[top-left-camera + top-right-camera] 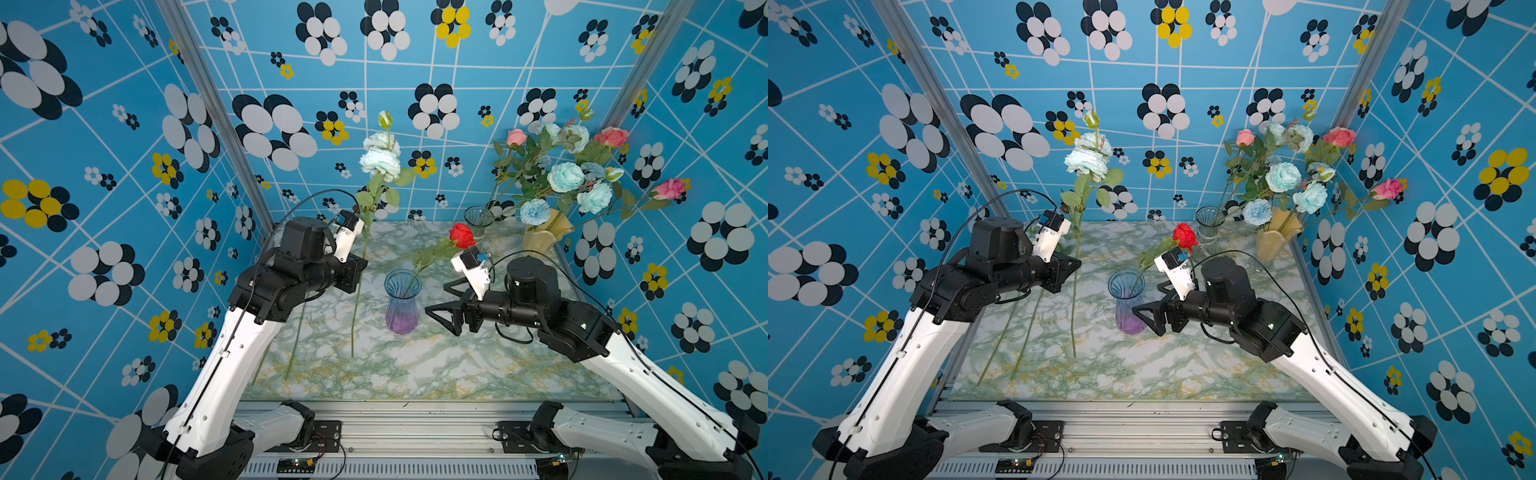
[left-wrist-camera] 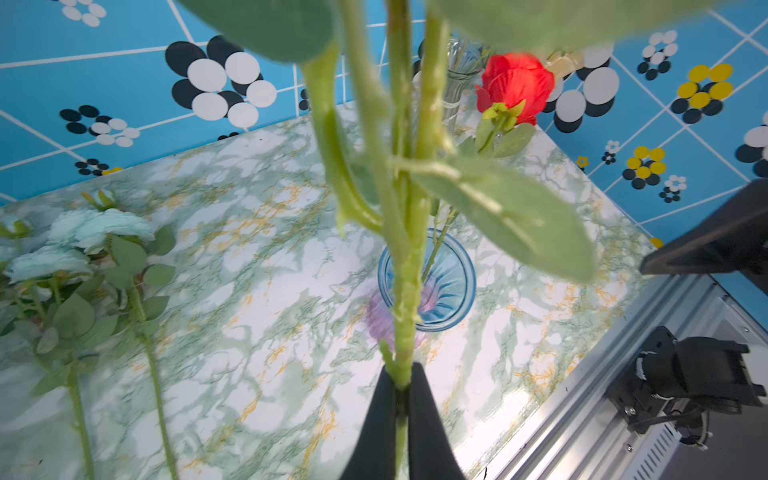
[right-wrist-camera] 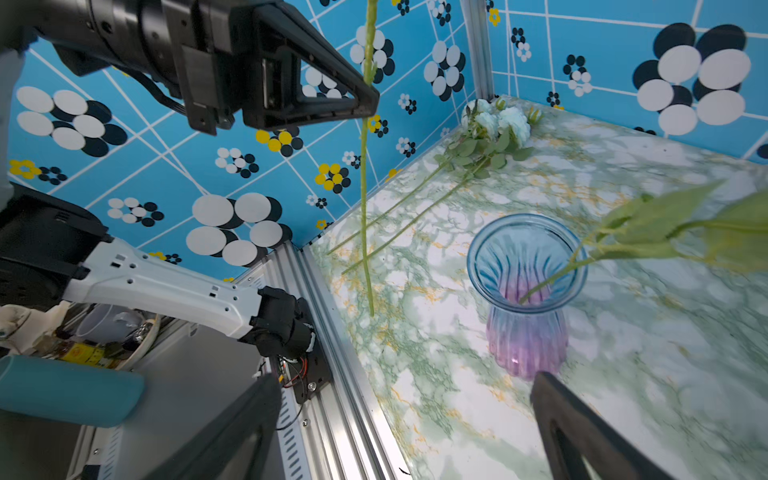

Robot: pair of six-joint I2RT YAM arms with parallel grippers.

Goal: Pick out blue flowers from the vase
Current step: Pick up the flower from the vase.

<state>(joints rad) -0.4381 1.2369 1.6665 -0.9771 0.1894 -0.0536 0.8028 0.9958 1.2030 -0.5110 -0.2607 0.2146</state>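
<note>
Now, your left pincer (image 2: 401, 374) is clamped tight on the stem of a blue flower (image 1: 379, 160), whose bloom stands well above it. Your right pincer (image 1: 436, 298) gapes wide, holding nothing, just beside the vase (image 1: 401, 316) with the red rose (image 1: 462, 235). Two more blue flowers (image 2: 83, 237) lie on the table (image 1: 457, 365) below the left pincer's arm.

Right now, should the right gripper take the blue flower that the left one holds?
No: the right gripper has just let go of it and is drawing away; the left one keeps it, probably to lay it down with the two on the table.
</note>
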